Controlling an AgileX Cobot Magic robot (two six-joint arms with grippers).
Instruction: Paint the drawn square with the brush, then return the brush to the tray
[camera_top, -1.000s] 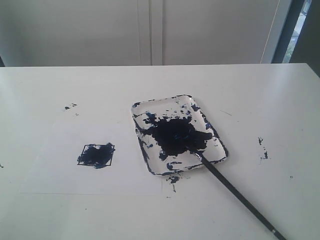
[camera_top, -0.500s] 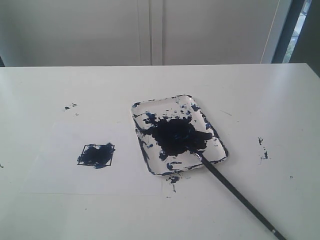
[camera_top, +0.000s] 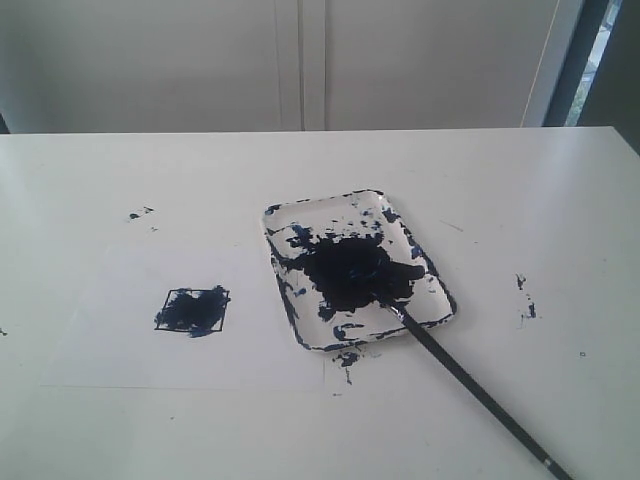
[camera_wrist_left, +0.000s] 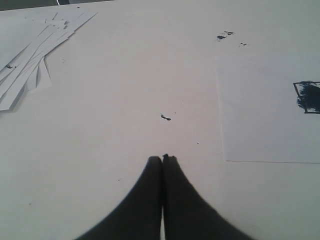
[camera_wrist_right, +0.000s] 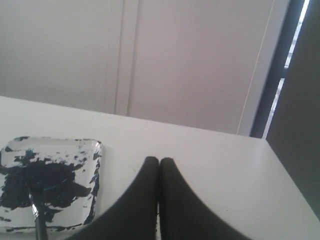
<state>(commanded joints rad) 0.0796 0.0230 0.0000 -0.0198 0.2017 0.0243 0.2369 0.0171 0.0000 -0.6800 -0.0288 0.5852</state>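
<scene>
The drawn square (camera_top: 192, 310) lies on the paper sheet at the left, its inside smeared dark blue; its edge also shows in the left wrist view (camera_wrist_left: 307, 97). The tray (camera_top: 433, 275) sits mid-table, blotched with dark paint. The brush (camera_top: 480, 393) rests with its tip in the tray's paint and its thin black handle running off toward the front right; its tip end shows in the right wrist view (camera_wrist_right: 36, 215) on the tray (camera_wrist_right: 95, 172). Neither arm appears in the exterior view. My left gripper (camera_wrist_left: 162, 159) is shut and empty over bare table. My right gripper (camera_wrist_right: 159, 160) is shut and empty, beside the tray.
A large white paper sheet (camera_top: 120, 340) lies under the square. Paint specks mark the table at the left (camera_top: 140, 213) and right (camera_top: 526, 300). A fan of loose white sheets (camera_wrist_left: 30, 60) lies beyond the left gripper. A wall and window frame stand behind the table.
</scene>
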